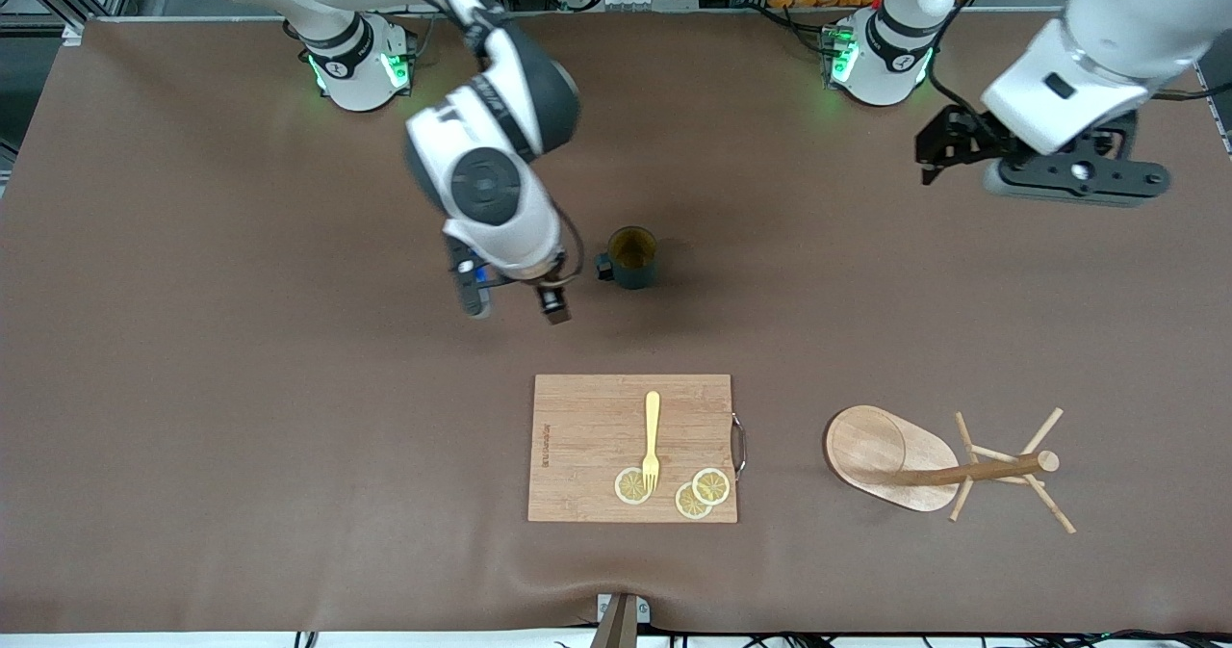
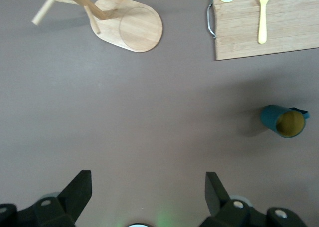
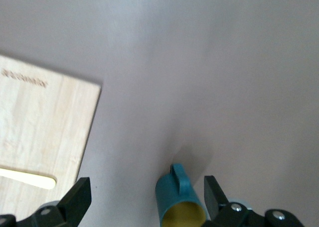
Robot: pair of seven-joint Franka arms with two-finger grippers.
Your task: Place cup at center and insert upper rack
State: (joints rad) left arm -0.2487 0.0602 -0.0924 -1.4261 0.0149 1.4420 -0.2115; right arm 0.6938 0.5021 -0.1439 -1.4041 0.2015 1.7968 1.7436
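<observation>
The cup (image 1: 632,257) stands upright mid-bench beside the empty, spread right claw (image 1: 513,303), the upper rack (image 1: 924,463) stands upright near the cutting board (image 1: 587,436), and the left claw (image 1: 948,152) waits spread.

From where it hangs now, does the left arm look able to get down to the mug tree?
Probably yes: the left gripper hangs open above bare table, and nothing stands between it and the mug tree standing upright.

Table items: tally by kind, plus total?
cup: 1
mug tree: 1, standing upright
cutting board: 1
fork: 1
lemon slices: 3
Total: 7
</observation>
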